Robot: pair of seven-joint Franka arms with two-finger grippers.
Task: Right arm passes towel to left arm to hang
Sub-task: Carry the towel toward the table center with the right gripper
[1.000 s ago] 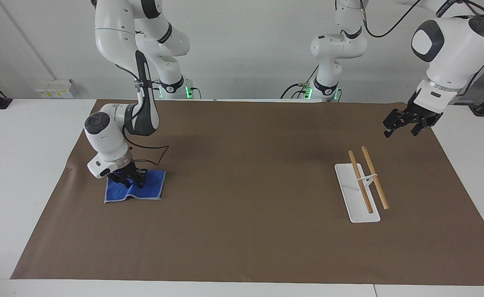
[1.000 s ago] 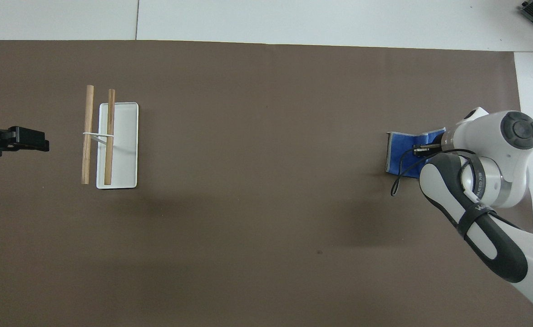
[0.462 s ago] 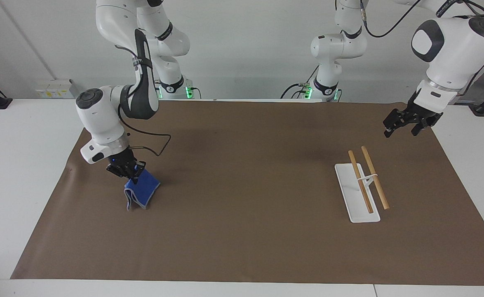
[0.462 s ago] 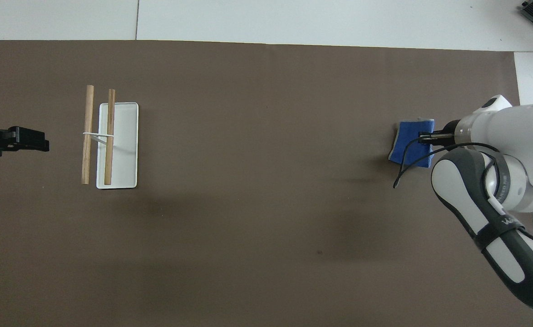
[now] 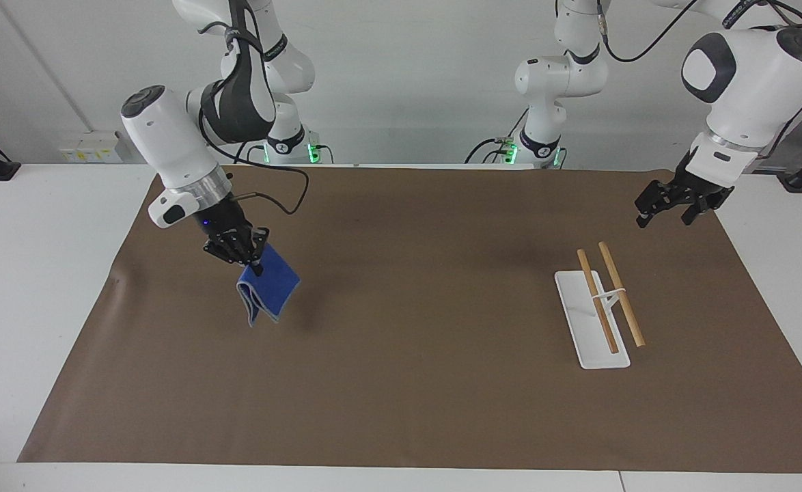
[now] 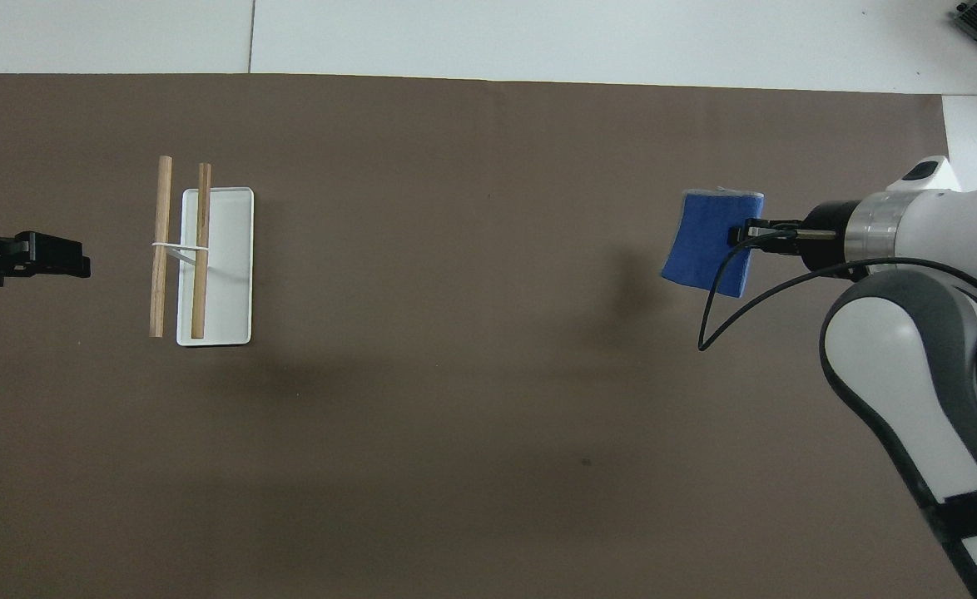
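Observation:
My right gripper [image 5: 254, 263] is shut on the top corner of the blue towel [image 5: 269, 288] and holds it in the air over the brown mat at the right arm's end of the table; the towel hangs folded below the fingers. It shows in the overhead view [image 6: 709, 241] with the right gripper [image 6: 738, 236] at its edge. My left gripper [image 5: 662, 217] waits open in the air over the mat's edge at the left arm's end, and shows in the overhead view [image 6: 81, 264].
A white rack base [image 5: 589, 318] with two raised wooden rods [image 5: 621, 294] stands on the brown mat [image 5: 401, 383] toward the left arm's end; it also shows in the overhead view [image 6: 226, 266]. A black cable [image 6: 726, 291] loops from the right wrist.
The right gripper lifted the towel off the mat and carried it up and toward the table's middle. The towel now hangs free. The left arm has not moved.

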